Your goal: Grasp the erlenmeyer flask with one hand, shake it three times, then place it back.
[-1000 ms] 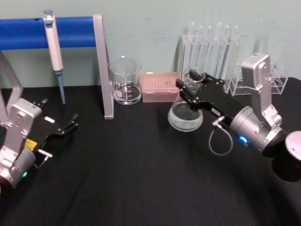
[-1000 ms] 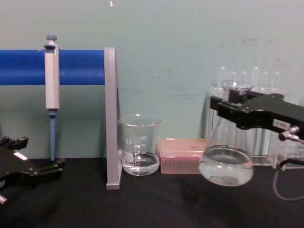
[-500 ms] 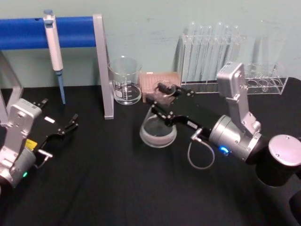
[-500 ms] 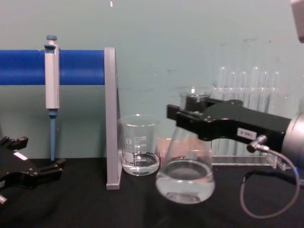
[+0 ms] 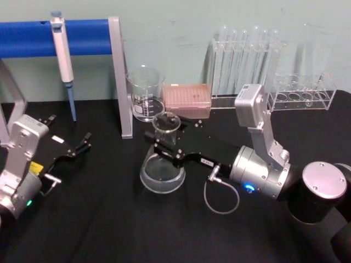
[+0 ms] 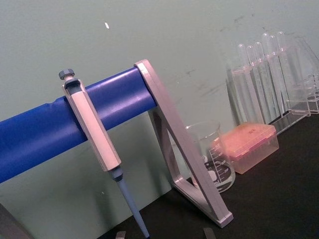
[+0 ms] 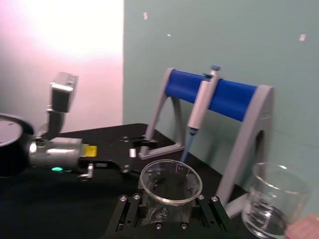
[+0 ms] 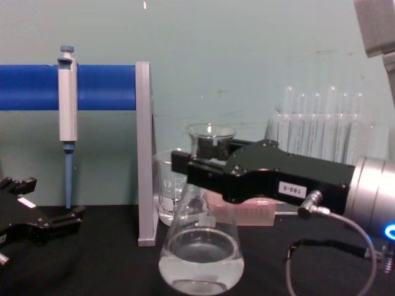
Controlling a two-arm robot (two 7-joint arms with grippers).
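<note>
From above, the right pincer (image 5: 164, 149) reaches in from the right and is clamped on the neck of the flask (image 5: 162, 174). The flask stands upright, low over the black table (image 5: 109, 224), near the middle and in front of the beaker (image 5: 146, 94). I cannot tell whether its base touches the cloth. The left pincer (image 5: 85, 141) lies parked at the far left, jaws apart, holding nothing.

The left wrist looks at the pipette (image 6: 94, 134) hanging on the blue stand (image 6: 149, 89), with the pink box (image 6: 249, 144) beyond.

From the right wrist, the flask's round rim sits between the two black jaws, one pressed against each side of the neck.

From the chest, the flask hangs straight under the jaws, with clear liquid pooled level in its wide bottom.

My guess is that the grasp is done. The shakes cannot be counted from here. Setting the flask down, if it isn't down already, and letting go are left.
</note>
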